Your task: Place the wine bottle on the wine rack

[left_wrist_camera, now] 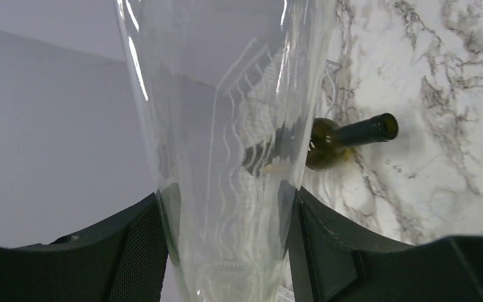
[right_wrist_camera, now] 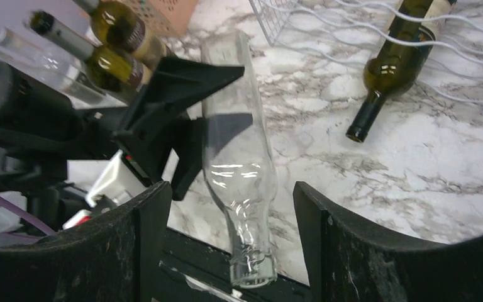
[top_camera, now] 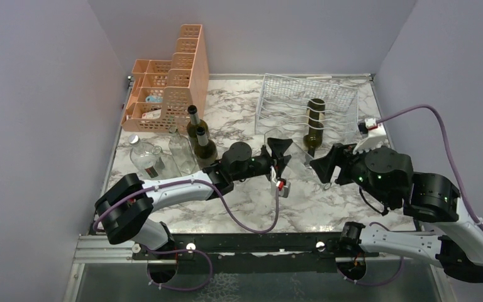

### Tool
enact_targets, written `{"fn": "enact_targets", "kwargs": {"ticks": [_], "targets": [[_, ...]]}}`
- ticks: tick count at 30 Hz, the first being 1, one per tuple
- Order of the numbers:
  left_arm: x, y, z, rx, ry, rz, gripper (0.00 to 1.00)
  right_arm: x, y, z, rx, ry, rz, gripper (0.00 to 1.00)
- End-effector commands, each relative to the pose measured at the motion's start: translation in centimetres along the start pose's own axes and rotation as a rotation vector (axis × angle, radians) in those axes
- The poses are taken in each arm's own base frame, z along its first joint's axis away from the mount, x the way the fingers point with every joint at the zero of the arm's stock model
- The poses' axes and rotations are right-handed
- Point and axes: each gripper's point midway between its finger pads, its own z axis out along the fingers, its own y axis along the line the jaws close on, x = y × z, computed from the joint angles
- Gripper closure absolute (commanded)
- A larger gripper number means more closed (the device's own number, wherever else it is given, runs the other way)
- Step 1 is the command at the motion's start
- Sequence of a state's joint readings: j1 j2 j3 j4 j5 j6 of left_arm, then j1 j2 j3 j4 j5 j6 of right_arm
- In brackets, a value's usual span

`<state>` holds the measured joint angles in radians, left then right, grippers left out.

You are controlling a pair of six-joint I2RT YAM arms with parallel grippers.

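Note:
My left gripper [top_camera: 281, 156] is shut on the body of a clear glass wine bottle [top_camera: 299, 155] and holds it level above the table, neck toward my right gripper [top_camera: 324, 167]. In the left wrist view the bottle [left_wrist_camera: 226, 126] fills the gap between the fingers [left_wrist_camera: 132, 258]. In the right wrist view the bottle [right_wrist_camera: 236, 151] points at the camera, and its neck lies between my right gripper's [right_wrist_camera: 229, 207] open fingers [right_wrist_camera: 327, 251] without touching them. The silvery wire wine rack [top_camera: 336, 94] stands behind, with a dark green bottle [top_camera: 314, 123] lying in it.
A peach perforated organizer [top_camera: 170, 82] stands at the back left. Two upright green bottles [top_camera: 201, 138] and clear bottles [top_camera: 148, 157] stand behind my left arm. The green bottle's neck [right_wrist_camera: 365, 119] sticks out of the rack's front.

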<state>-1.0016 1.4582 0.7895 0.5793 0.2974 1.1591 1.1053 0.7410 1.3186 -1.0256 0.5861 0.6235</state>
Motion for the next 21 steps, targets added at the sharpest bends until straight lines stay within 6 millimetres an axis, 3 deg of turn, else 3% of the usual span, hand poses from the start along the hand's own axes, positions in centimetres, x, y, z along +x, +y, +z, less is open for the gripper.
{"fn": "enact_targets", "kwargs": {"ticks": [1, 11, 21], "targets": [[-4.0, 4.8, -0.1, -0.056, -0.127, 0.251, 1.0, 3.5, -0.4, 0.5, 0.013, 0.145, -0.096, 0.25], [-4.2, 5.7, -0.3, -0.043, -0.109, 0.394, 1.0, 7.5, 1.1, 2.6, -0.022, 0.254, -0.073, 0.23], [-4.6, 6.0, 0.1, -0.014, -0.125, 0.442, 1.0, 10.2, 0.7, 4.8, 0.056, 0.297, -0.041, 0.23]]}}
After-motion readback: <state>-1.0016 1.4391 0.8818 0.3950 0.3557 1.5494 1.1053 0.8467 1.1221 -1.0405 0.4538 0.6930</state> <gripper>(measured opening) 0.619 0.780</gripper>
